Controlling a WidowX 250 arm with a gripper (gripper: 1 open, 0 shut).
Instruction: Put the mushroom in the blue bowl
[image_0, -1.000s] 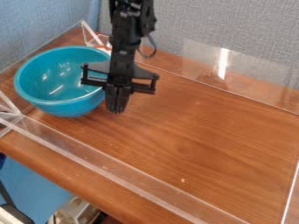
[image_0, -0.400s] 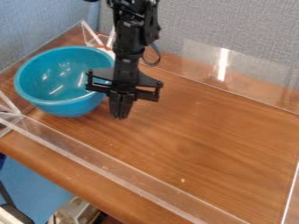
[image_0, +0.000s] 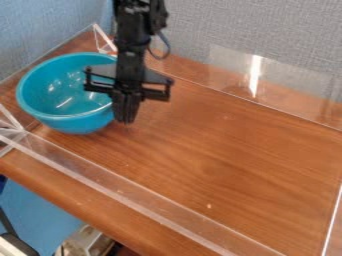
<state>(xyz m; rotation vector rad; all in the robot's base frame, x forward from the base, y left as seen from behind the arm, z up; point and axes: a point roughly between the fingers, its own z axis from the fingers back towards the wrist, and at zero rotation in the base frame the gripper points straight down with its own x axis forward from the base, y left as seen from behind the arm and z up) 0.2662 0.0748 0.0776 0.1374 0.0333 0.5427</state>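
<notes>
The blue bowl (image_0: 60, 112) stands at the left of the wooden table, round, glossy and turquoise. My black gripper (image_0: 127, 116) hangs pointing straight down at the bowl's right rim, just above the table. Its fingers are shut together. The mushroom does not show in this view; I cannot tell whether anything small sits between the fingertips. The bowl's inside looks bare apart from light reflections.
Clear acrylic walls (image_0: 160, 205) ring the wooden tabletop (image_0: 227, 140), with a taller clear panel (image_0: 274, 75) at the back right. A blue-grey wall stands behind. The arm's cable hangs beside the wrist.
The gripper has moved left toward the bowl's right rim and risen slightly, staying shut. The bowl has not moved.
</notes>
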